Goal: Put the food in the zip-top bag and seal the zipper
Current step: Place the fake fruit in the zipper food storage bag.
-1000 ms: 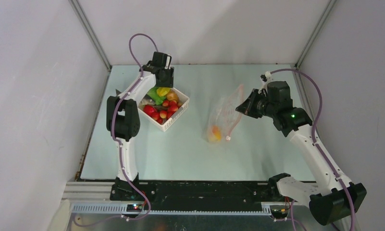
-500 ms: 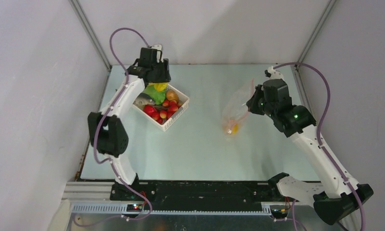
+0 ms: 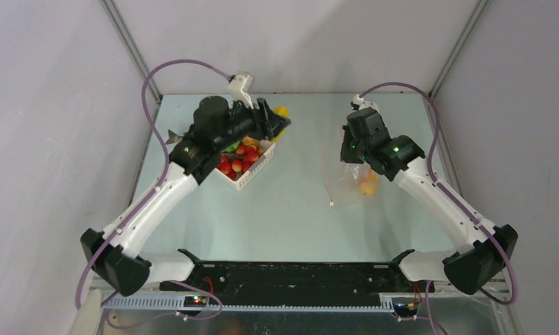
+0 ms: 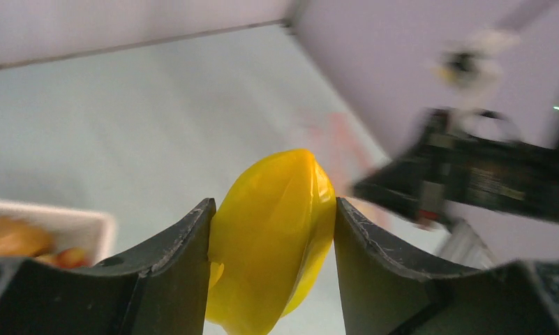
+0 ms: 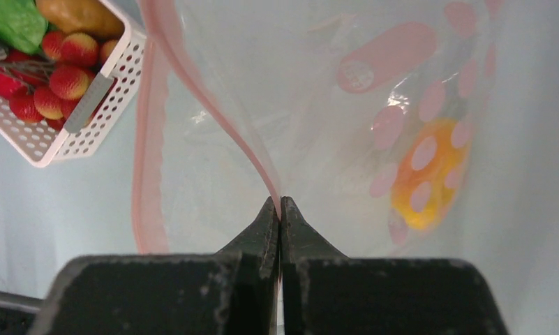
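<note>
Where grey walls (image 3: 49, 105) enclose the table (image 3: 290, 220), the zip-top bag (image 3: 343, 178) hangs.

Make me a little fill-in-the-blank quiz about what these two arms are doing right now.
The left tool holds a toy fruit coloured ____. The right tool is ____ on the zipper. The orange piece lies ____ the zip-top bag.
Missing words: yellow; shut; inside.
</note>
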Available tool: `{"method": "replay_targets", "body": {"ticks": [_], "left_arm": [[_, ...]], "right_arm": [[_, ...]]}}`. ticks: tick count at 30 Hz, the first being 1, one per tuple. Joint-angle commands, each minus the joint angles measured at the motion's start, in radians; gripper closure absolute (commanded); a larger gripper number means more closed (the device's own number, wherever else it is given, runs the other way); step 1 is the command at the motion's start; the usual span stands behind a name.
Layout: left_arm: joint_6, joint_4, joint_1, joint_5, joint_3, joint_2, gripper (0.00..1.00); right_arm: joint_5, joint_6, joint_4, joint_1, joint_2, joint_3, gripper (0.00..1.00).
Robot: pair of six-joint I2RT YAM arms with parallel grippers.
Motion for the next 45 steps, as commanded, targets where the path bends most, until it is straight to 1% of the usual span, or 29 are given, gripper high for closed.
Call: {"method": "replay_targets", "body": {"ticks": [1,2,3,4,6,9,14,15,19,21,22,25,29,32,37,41,45], "left_arm": [[-0.111,0.285,-0.107,0.003,-0.114,-0.124,0.73],[-0.161,0.372,-0.119,0.002,-0.139,-0.139,0.73],[-0.187,0.418,-0.122,-0.002,-0.192,-0.143,0.72],[-0.237,0.494,-0.127,-0.015,-0.214,-0.142,0.72],[-0.306,0.571,-0.132,-0.016,-0.263,-0.127,0.71],[-0.363,0.639,-0.167,-0.029,-0.301,-0.099,0.72],[-0.418,0.754,-0.248,-0.107,-0.341,-0.058,0.74],[-0.435,0.783,-0.266,-0.122,-0.347,-0.047,0.75],[-0.474,0.839,-0.305,-0.189,-0.384,-0.025,0.77],[-0.485,0.863,-0.316,-0.198,-0.398,-0.016,0.77],[-0.482,0.869,-0.321,-0.200,-0.408,-0.015,0.77],[-0.464,0.848,-0.326,-0.263,-0.423,-0.007,0.76],[-0.444,0.825,-0.328,-0.279,-0.431,0.021,0.76],[-0.436,0.770,-0.331,-0.309,-0.430,0.040,0.76],[-0.419,0.725,-0.333,-0.345,-0.433,0.045,0.76],[-0.380,0.655,-0.336,-0.425,-0.437,0.020,0.75],[-0.349,0.543,-0.339,-0.481,-0.388,0.015,0.72]], "right_arm": [[-0.059,0.031,0.001,0.027,0.039,0.055,1.00],[-0.073,0.041,0.008,0.034,0.043,0.055,1.00],[-0.079,0.048,0.011,0.037,0.049,0.055,1.00],[-0.098,0.060,0.019,0.039,0.053,0.054,1.00],[-0.126,0.084,0.028,0.039,0.056,0.054,1.00],[-0.151,0.133,0.038,0.040,0.058,0.055,1.00],[-0.185,0.177,0.052,0.044,0.062,0.055,1.00],[-0.186,0.189,0.054,0.045,0.062,0.055,1.00],[-0.196,0.217,0.066,0.044,0.066,0.054,1.00],[-0.207,0.224,0.073,0.044,0.068,0.056,1.00],[-0.212,0.229,0.076,0.043,0.068,0.055,1.00],[-0.243,0.231,0.085,0.040,0.057,0.055,1.00],[-0.286,0.219,0.100,0.033,0.036,0.054,1.00],[-0.315,0.212,0.093,0.026,0.022,0.054,1.00],[-0.355,0.209,0.099,0.019,-0.004,0.049,1.00],[-0.382,0.205,0.105,0.012,-0.020,0.043,1.00],[-0.464,0.209,0.168,0.010,-0.044,0.015,1.00]]}}
